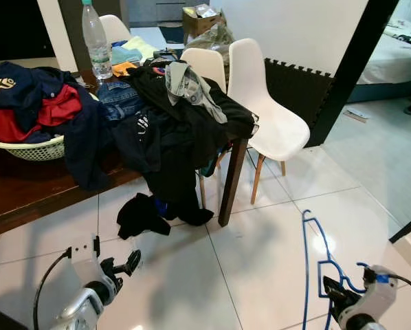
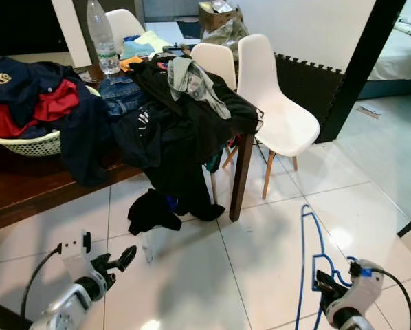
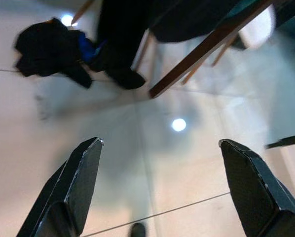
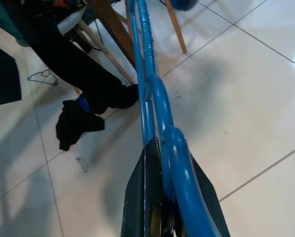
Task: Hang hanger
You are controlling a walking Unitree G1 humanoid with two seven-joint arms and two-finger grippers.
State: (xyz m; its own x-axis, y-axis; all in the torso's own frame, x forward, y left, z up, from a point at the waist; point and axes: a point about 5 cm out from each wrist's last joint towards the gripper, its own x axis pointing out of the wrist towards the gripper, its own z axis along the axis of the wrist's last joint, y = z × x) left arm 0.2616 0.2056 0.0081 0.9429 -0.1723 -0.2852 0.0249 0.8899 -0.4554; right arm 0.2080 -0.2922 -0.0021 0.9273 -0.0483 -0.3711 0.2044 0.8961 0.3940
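Note:
A blue hanger (image 1: 306, 256) stands upright over the white floor tiles at my lower right. My right gripper (image 1: 333, 291) is shut on its lower part. In the right wrist view the blue bars (image 4: 151, 94) run out from between the black fingers (image 4: 145, 182) toward the table leg. Low on the left, my left gripper (image 1: 127, 263) hangs open with nothing in it. In the left wrist view its fingers (image 3: 83, 173) are spread wide above bare tile.
A dark wooden table (image 1: 27, 187) ahead carries a heap of dark clothes (image 1: 178, 117), a white basket (image 1: 34, 148) of garments and a plastic bottle (image 1: 95, 41). A black garment (image 1: 140, 214) lies on the floor by the table leg. White chairs (image 1: 267, 103) stand behind, with a black door frame (image 1: 350, 62) to the right.

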